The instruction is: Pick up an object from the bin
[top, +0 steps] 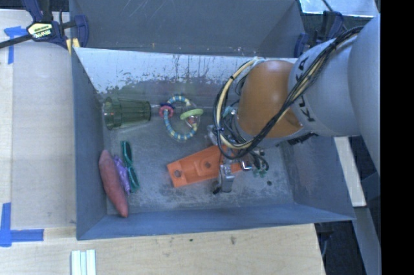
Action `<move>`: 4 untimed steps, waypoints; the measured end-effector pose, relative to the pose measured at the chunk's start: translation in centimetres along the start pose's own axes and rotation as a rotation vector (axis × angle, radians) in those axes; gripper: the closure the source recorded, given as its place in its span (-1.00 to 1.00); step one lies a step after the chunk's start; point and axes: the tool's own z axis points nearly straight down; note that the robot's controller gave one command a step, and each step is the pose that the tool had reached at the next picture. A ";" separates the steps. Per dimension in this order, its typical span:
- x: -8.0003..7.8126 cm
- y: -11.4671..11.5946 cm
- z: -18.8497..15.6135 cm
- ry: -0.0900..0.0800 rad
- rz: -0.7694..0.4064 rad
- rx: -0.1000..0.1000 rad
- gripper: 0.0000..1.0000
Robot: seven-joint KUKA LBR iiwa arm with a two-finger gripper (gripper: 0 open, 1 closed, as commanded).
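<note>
— Entry one: the gripper?

— My gripper (223,182) is hanging low in the bin (87,151), right of the floor's middle and toward the near edge. It is sitting at the right end of the orange plate (193,168). Whether it is touching the plate or stopping just above it, I cannot tell. Whether it is apart or together, I cannot tell either.

— Entry two: the plate?

— It is flat with small holes, and it is lying aslant on the floor between the middle and the near edge. Nothing else is touching it.

— Entry three: the rest?

— A green cup (126,113) is lying on its side by the far-left corner of the floor. A ring toy (180,117) is lying just right of the cup, near the far wall. A red yam (113,183) is lying along the left wall toward the near-left corner. A purple-green toy (126,167) is resting just beside the yam.
</note>
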 end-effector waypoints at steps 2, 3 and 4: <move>-2.4 -0.2 -0.3 -0.015 -0.095 0.005 1.00; -2.4 -0.2 -0.4 -0.015 -0.096 0.005 1.00; -2.3 -0.2 -0.7 -0.014 -0.096 0.006 1.00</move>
